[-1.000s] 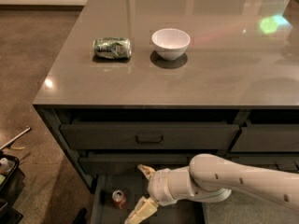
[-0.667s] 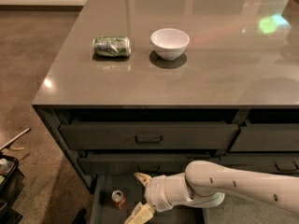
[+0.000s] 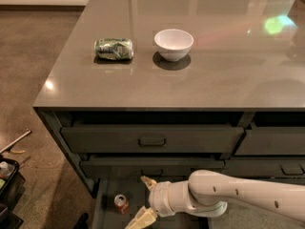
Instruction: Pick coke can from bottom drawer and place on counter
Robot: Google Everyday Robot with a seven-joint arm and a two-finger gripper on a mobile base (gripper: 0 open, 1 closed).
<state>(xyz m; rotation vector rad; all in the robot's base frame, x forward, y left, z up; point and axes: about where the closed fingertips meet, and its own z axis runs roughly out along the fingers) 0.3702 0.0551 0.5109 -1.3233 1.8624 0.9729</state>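
The coke can (image 3: 121, 203) is small, red-orange with a silver top, and stands upright in the open bottom drawer (image 3: 106, 213) at the lower left. My gripper (image 3: 142, 200) reaches into the drawer from the right. Its two tan fingers (image 3: 147, 182) are spread open, just right of the can and apart from it. The white arm (image 3: 238, 197) runs off to the lower right. The grey-brown counter (image 3: 214, 75) tops the dark cabinet above.
A green-and-silver can (image 3: 113, 49) lies on its side on the counter. A white bowl (image 3: 174, 44) stands to its right. Two closed dark drawers with handles (image 3: 151, 140) sit above the open one. Clutter lies on the floor at the left edge (image 3: 7, 175).
The gripper and arm have moved a little lower and to the left, closer to the coke can. The fingers stay open. The can has not moved.
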